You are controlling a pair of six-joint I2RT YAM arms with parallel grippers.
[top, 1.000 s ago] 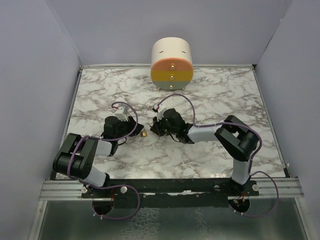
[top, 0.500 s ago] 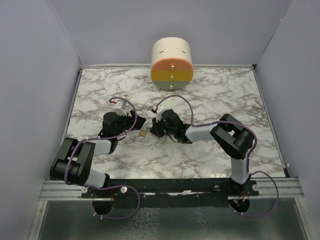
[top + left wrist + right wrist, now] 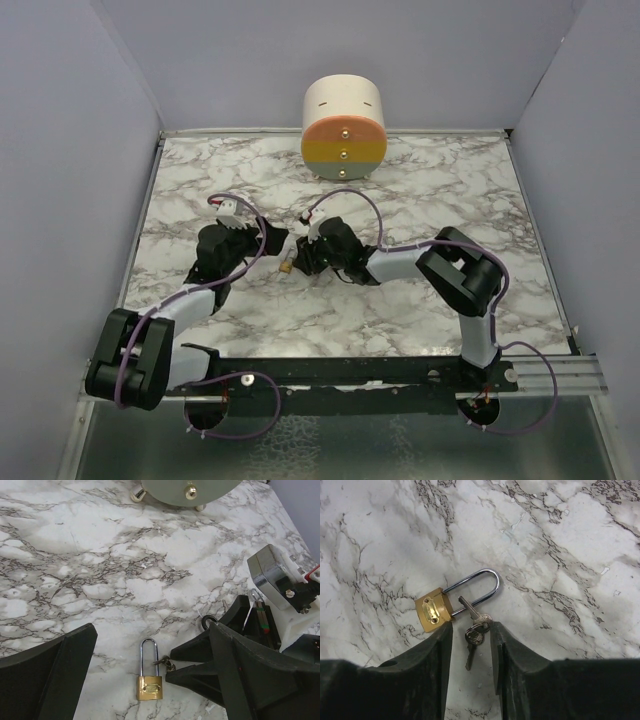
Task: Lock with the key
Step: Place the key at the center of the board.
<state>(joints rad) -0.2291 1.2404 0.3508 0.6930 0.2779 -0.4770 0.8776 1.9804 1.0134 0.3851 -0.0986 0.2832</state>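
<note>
Lying on the marble tabletop [image 3: 560, 540] against the shackle [image 3: 487, 577] of the brass padlock [image 3: 434, 611], the key [image 3: 468, 611] sits between the narrowly parted fingers [image 3: 435, 670] of the right claw [image 3: 471, 630], while the left claw [image 3: 152, 630] gapes wide above the table.

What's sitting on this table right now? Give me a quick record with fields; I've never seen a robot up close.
surface: marble table
lock: small brass padlock, lying flat, silver shackle
keys: small metal keys on a ring, beside the lock, one crossing its shackle
right tool: open, one finger on each side of the keys
left tool: open wide, facing the lock, holding nothing
far edge: round cream box with coloured bands
</note>
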